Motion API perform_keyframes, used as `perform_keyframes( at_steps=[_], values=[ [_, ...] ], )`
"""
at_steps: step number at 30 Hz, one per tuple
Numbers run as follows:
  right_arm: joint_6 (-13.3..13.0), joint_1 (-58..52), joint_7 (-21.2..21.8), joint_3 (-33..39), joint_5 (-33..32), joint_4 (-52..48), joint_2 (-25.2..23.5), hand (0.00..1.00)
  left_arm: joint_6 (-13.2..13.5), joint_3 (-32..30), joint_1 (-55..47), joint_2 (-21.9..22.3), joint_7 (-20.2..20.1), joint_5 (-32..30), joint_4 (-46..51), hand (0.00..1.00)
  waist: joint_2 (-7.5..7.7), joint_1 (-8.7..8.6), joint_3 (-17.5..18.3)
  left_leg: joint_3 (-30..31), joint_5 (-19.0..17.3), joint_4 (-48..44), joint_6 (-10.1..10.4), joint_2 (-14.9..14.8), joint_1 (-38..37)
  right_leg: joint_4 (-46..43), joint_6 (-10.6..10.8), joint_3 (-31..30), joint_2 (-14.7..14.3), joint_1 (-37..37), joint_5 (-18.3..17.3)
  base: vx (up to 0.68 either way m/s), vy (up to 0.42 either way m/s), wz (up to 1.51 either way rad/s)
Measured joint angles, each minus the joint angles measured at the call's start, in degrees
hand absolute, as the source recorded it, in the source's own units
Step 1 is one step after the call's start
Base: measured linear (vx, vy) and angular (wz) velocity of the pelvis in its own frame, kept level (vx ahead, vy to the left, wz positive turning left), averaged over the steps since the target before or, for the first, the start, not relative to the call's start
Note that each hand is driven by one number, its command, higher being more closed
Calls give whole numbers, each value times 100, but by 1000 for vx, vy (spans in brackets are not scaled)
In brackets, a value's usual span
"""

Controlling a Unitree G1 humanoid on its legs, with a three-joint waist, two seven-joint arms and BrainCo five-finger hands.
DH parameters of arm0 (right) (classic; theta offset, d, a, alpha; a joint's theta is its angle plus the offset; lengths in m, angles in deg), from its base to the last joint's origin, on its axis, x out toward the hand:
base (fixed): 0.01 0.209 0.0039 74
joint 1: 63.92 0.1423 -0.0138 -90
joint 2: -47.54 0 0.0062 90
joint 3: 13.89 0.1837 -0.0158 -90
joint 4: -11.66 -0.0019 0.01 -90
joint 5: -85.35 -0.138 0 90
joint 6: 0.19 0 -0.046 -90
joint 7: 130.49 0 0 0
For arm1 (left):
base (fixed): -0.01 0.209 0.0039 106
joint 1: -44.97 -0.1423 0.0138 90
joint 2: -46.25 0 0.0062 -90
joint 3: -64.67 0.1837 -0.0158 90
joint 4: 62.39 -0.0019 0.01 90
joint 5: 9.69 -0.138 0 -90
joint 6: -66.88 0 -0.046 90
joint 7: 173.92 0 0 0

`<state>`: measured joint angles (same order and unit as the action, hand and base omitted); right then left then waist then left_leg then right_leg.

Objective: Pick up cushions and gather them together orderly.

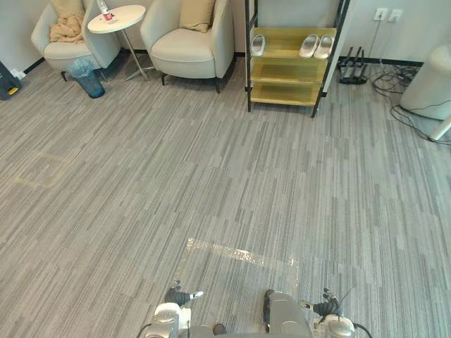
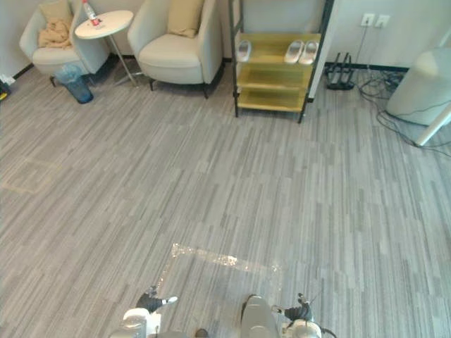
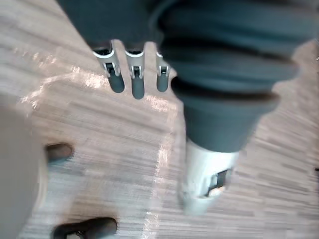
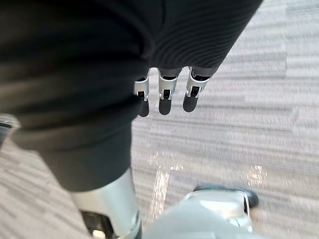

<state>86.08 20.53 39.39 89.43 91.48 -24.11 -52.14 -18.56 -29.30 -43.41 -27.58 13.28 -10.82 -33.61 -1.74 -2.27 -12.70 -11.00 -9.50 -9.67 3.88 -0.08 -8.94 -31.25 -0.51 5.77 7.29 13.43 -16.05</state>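
Observation:
A tan cushion [image 1: 197,14] leans upright against the back of the right beige armchair [image 1: 187,49] at the far wall. A second tan cushion [image 1: 68,6] stands in the left armchair [image 1: 70,51], with a crumpled tan cloth [image 1: 67,29] on the seat before it. Both chairs are far off across the grey carpet. My left hand [image 3: 135,79] hangs over the floor, fingers straight and holding nothing. My right hand [image 4: 164,94] hangs the same way, fingers straight and empty.
Between the chairs stands a round white side table [image 1: 117,17] with a bottle [image 1: 104,8], and a blue bin [image 1: 86,76] sits nearby. A yellow shoe rack [image 1: 289,67] holds slippers. Cables [image 1: 394,77] and a white object [image 1: 430,84] lie far right. Shiny tape [image 1: 239,253] marks the near floor.

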Motion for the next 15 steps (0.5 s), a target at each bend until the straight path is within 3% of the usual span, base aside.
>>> perform_keyframes(
  at_steps=[2, 4, 6, 9, 12, 14, 15],
  values=[
    [35, -319, 0, -67, -126, -337, -110, 0, 1, -180, -20, 199, -22, 2, 195, 0, 35, 15, -38, -145, -199, -1807, 281, -367, 623, 103, -108, 139, -51, -444, -175, 191, -207, 27],
    [27, -462, -14, -150, -195, -441, -136, 0, 8, -155, -76, 278, -43, 6, 390, 0, -6, 40, -12, -369, -317, -3023, 210, -812, 1102, 184, -124, 179, -189, -737, -293, 201, -176, -18],
    [32, -453, -7, -195, -231, -512, -130, 0, -4, -168, -71, 281, -82, 16, 387, 0, -20, 83, 1, -397, -391, -2833, 104, -999, 1343, 381, -95, 36, -319, -988, -322, 222, -80, -46],
    [34, -401, -10, -238, -242, -577, -126, 0, 2, -165, -4, 291, -84, 25, 462, 0, 25, 257, 25, 332, -383, -1859, 122, -706, 1668, 481, -58, -464, -351, -1023, -343, 258, 77, -77],
    [41, -301, -17, -237, -251, -540, -116, 0, 4, -163, -4, 289, -77, 91, 484, 0, 17, 269, 35, 925, -332, -1231, 189, -532, 1869, 559, 160, -880, -355, -1053, -465, 268, 213, -84],
    [54, -307, -27, -237, -253, -521, -97, 0, 3, -158, -19, 283, -80, 139, 458, 0, -41, 272, 74, 976, -32, -926, 108, -536, 1889, 542, 404, -1256, -416, -1077, -618, 346, 386, -95],
    [73, -295, -30, -241, -250, -437, -122, 0, 5, -162, -7, 285, -81, 146, 453, 0, 2, 315, 129, 922, 118, -990, 410, -510, 1879, 505, 510, -1466, -380, -1058, -688, 433, 435, -89]
  ],
)
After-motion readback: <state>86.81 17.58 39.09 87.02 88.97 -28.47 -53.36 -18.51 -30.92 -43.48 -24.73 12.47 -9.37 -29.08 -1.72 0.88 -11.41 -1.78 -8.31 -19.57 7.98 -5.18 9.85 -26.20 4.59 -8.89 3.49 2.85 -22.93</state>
